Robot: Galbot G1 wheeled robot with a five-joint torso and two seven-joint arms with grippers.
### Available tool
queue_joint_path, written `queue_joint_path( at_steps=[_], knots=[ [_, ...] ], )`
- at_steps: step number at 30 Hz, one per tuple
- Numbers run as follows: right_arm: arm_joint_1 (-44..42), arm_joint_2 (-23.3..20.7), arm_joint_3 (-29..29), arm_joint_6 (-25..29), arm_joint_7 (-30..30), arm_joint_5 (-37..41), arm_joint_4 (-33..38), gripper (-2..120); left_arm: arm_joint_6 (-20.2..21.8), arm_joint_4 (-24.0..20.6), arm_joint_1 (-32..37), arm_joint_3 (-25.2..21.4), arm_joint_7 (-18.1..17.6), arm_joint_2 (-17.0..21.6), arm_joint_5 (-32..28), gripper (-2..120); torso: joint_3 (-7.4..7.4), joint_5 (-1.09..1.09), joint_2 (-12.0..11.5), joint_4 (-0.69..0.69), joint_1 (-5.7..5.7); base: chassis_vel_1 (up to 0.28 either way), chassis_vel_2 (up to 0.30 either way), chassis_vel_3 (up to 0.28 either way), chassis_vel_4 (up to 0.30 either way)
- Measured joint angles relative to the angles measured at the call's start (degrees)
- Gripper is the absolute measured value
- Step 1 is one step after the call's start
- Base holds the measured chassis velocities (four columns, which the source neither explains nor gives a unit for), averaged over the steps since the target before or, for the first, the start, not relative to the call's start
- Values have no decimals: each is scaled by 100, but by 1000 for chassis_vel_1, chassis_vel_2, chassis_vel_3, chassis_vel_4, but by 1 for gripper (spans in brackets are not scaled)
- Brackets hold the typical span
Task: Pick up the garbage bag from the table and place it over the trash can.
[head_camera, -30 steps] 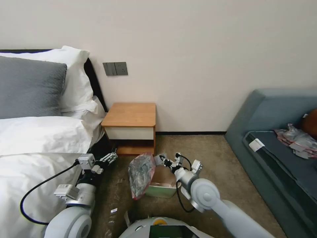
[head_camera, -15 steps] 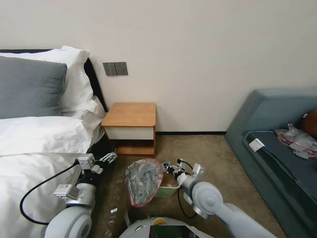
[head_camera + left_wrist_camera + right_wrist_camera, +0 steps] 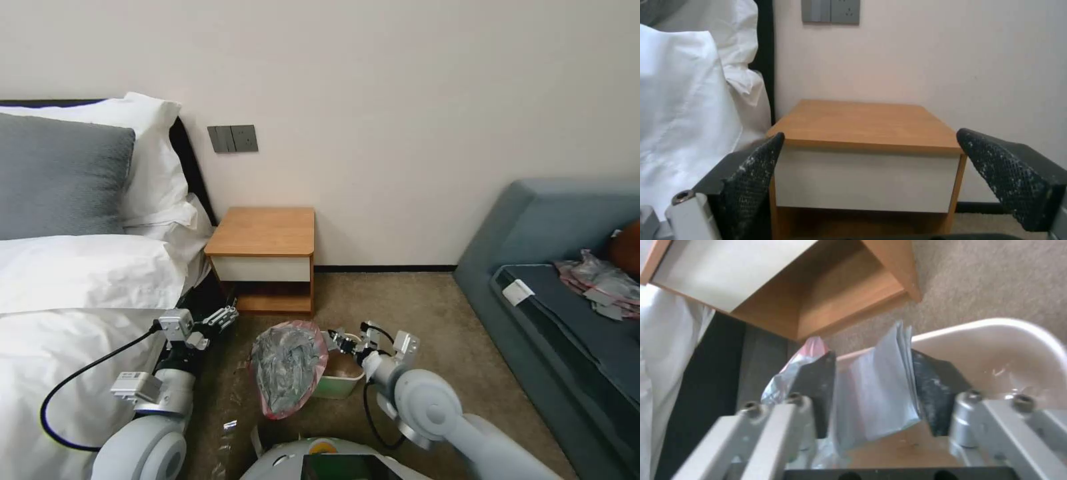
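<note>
The garbage bag, crinkly grey plastic with a pink rim, hangs over the left side of the cream trash can on the carpet in front of the table. My right gripper sits above the can's rim. Its fingers are opening around a folded grey part of the bag, which touches both pads. My left gripper hovers by the bed, left of the bag and open. In the left wrist view this gripper faces the table with nothing between its fingers.
A bed with white sheets stands at the left, close to my left arm. A blue-grey sofa at the right carries a heap of similar bags. Open carpet lies between the can and the sofa.
The right gripper has lowered the bag from hanging upright beside the can to lying spread over its left side. Its arm has drawn slightly right. The left arm has stayed still.
</note>
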Motion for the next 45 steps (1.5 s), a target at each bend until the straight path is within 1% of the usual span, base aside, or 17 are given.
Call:
queue_joint_path(
  at_steps=[1,3,4,7,8,11,12,14,16,20,28,30,38,40,41,44,45],
  knots=[
    [0,0,0,0,0,0,0,46,0,0,0,0,0,0,0,99,0,0,0,0,0,0,0,0,0],
    [-8,-65,100,-9,78,63,80,59,-4,0,5,2,1,1,7,99,0,1,0,0,0,0,0,0,0],
    [-8,-65,100,-9,78,63,80,59,-4,0,5,2,1,1,7,99,0,1,0,0,0,0,0,0,0],
    [-136,-130,360,-87,195,223,263,74,-25,0,35,2,7,22,91,100,0,1,0,1,0,0,0,0,0],
    [-136,-130,360,-87,195,223,263,74,-25,0,35,2,7,22,91,100,0,1,0,1,0,0,0,0,0],
    [-493,-189,792,-198,223,421,487,89,-19,0,72,18,22,74,112,100,0,1,0,-1,0,0,0,0,0],
    [-493,-189,792,-198,223,421,487,89,-19,0,72,18,22,74,112,100,0,1,0,-1,0,0,0,0,0],
    [-666,-199,1049,-213,222,435,588,97,13,0,76,70,32,107,123,99,0,1,0,0,0,0,0,0,0],
    [-706,-198,1112,-217,219,439,608,98,31,0,76,87,36,114,125,99,0,1,0,0,0,0,0,0,0],
    [-996,-53,1652,-304,72,314,664,100,228,0,84,208,53,162,129,100,0,0,0,0,0,0,0,0,0],
    [-1363,170,2192,-451,-199,69,657,100,459,37,133,399,62,254,122,99,0,1,0,0,0,0,0,0,0],
    [-1440,241,2357,-500,-336,-57,632,100,481,129,138,648,62,351,142,97,0,0,0,0,0,0,0,0,0],
    [-1466,315,2568,-517,-427,-192,590,100,594,474,83,1302,-64,516,323,70,0,0,0,0,0,0,0,0,0],
    [-1492,324,2593,-516,-437,-231,577,100,594,611,63,1491,-66,512,472,60,0,0,0,0,0,0,0,0,0],
    [-1492,324,2593,-516,-437,-231,577,100,594,611,63,1491,-66,512,472,60,0,0,0,0,0,0,0,0,0],
    [-1509,337,2597,-513,-447,-266,547,100,592,805,37,1657,-105,450,653,47,0,0,0,0,0,0,0,0,0],
    [-1510,347,2591,-512,-449,-278,533,100,592,871,32,1685,-147,431,697,49,0,0,0,0,0,0,0,0,0]
  ],
)
